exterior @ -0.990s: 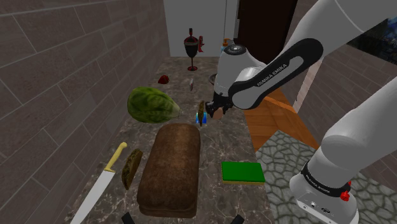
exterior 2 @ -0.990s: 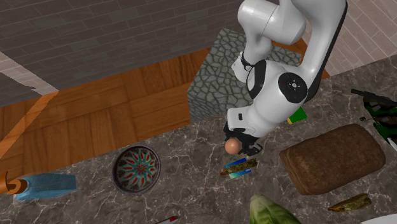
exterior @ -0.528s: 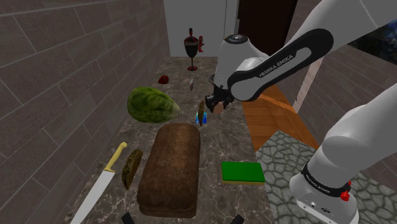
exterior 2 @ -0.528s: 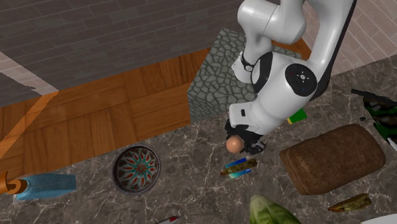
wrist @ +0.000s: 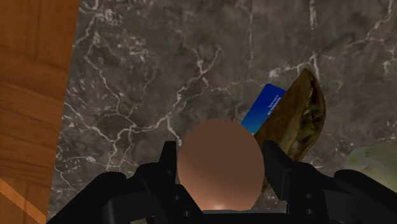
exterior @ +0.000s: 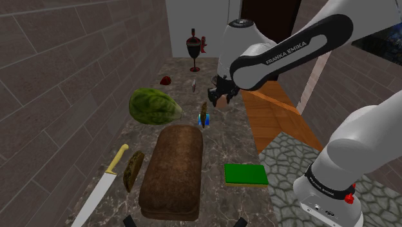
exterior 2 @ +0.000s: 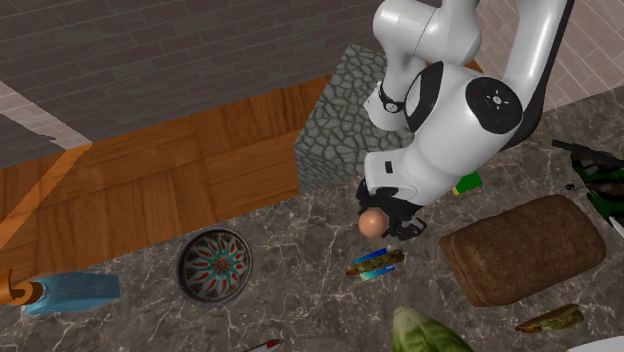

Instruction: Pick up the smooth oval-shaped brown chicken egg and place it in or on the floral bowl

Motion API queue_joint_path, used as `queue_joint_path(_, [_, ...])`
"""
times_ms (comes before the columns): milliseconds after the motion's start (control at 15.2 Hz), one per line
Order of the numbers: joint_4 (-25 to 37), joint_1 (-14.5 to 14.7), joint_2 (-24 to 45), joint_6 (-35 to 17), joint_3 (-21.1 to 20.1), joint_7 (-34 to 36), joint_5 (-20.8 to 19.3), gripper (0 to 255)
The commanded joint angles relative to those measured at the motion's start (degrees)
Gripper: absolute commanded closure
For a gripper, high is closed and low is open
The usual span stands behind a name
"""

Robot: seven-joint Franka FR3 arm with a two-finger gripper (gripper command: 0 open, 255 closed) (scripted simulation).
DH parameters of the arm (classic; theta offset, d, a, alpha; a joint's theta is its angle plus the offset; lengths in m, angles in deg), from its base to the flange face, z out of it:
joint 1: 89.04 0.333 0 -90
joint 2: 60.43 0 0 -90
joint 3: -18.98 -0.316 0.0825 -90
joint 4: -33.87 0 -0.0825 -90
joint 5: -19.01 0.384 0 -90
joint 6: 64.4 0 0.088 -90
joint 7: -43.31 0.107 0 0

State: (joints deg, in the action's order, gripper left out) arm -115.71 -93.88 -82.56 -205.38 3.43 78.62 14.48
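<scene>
Holding the egg (wrist: 219, 162) aloft near taco (wrist: 298, 121), blue card (wrist: 264, 107)

Dark veined marble countertop (exterior: 222, 138); grey brick wall (exterior: 51, 58) alongside; orange wood floor (exterior 2: 170, 170) beyond.

The egg (wrist: 219, 167) is plain light brown, and the gripper (wrist: 219, 153) is black. The bowl (exterior 2: 214, 265) has a red and teal petal pattern inside a dark rim. The counter (wrist: 159, 76) is dark grey marble with white veins, and the floor (exterior 2: 150, 170) is orange-brown wood. The cabbage (exterior: 154, 106) is green, the loaf (exterior: 172, 169) dark brown, the card (wrist: 264, 108) blue and the arm (exterior 2: 450, 130) white.
</scene>
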Motion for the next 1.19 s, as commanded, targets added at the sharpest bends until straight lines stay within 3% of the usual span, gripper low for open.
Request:
queue_joint_path(0, [0.69,0.26,-1.11,1.79,0.35,-0.57,0.45,255])
queue_joint_path(528, [4.12,0.82,-3.87,7.89,1.2,-1.97,1.44,255])
queue_joint_path(1122, [14.88,-4.49,8.52,5.54,8.22,-11.89,-1.19,255])
